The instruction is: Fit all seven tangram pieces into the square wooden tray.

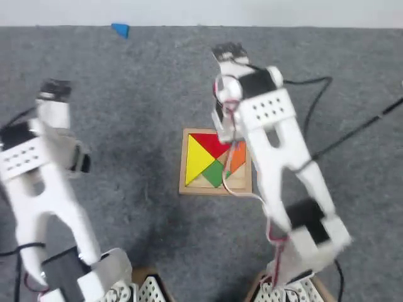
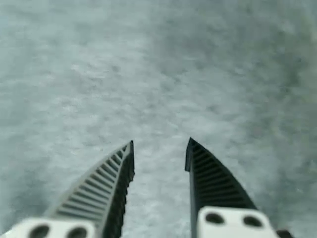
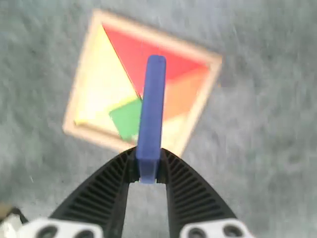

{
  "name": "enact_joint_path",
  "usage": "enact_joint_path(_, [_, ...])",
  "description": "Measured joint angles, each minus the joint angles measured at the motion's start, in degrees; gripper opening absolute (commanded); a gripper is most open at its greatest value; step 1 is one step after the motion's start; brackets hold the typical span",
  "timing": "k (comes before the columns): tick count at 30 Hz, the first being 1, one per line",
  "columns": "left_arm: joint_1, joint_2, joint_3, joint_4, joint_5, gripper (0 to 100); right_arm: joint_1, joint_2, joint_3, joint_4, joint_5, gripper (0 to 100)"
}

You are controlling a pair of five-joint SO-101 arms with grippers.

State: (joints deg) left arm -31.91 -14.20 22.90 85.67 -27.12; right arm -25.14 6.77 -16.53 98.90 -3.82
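Observation:
The square wooden tray (image 1: 184,165) lies mid-table and holds a red (image 1: 211,144), a yellow (image 1: 198,158), a green (image 1: 214,171) and an orange piece (image 1: 238,157). The tray (image 3: 81,55) lies below my right gripper (image 3: 148,166), which is shut on a dark blue piece (image 3: 151,109) held edge-on above it. That arm (image 1: 264,107) hangs over the tray's right side. My left gripper (image 2: 159,148) stands open over bare grey carpet, with nothing between its fingers, far to the left of the tray (image 1: 60,135). A small blue piece (image 1: 120,29) lies at the far back of the table.
Grey carpet (image 1: 145,94) covers the table around the tray. Black cables (image 1: 327,88) run off to the right behind the right arm. The arms' bases (image 1: 145,289) stand at the front edge.

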Motion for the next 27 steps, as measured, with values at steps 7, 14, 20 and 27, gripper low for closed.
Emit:
enact_joint_path(7, [9.49, 0.0, 13.1, -10.02, 6.68, 17, 0.88, -15.47, 33.14, -19.87, -0.09, 0.6])
enact_joint_path(14, [10.29, 0.0, 18.9, -17.76, 9.67, 17, 0.0, -15.82, 49.05, -36.13, -14.24, 0.6])
enact_joint_path(20, [10.29, 0.0, 18.99, -19.16, 10.02, 17, -1.32, -15.91, 50.2, -45.01, -28.04, 3.6])
enact_joint_path(27, [10.29, 0.0, 18.99, -19.16, 10.29, 17, -1.49, -10.9, 50.2, -48.62, -33.67, 0.9])
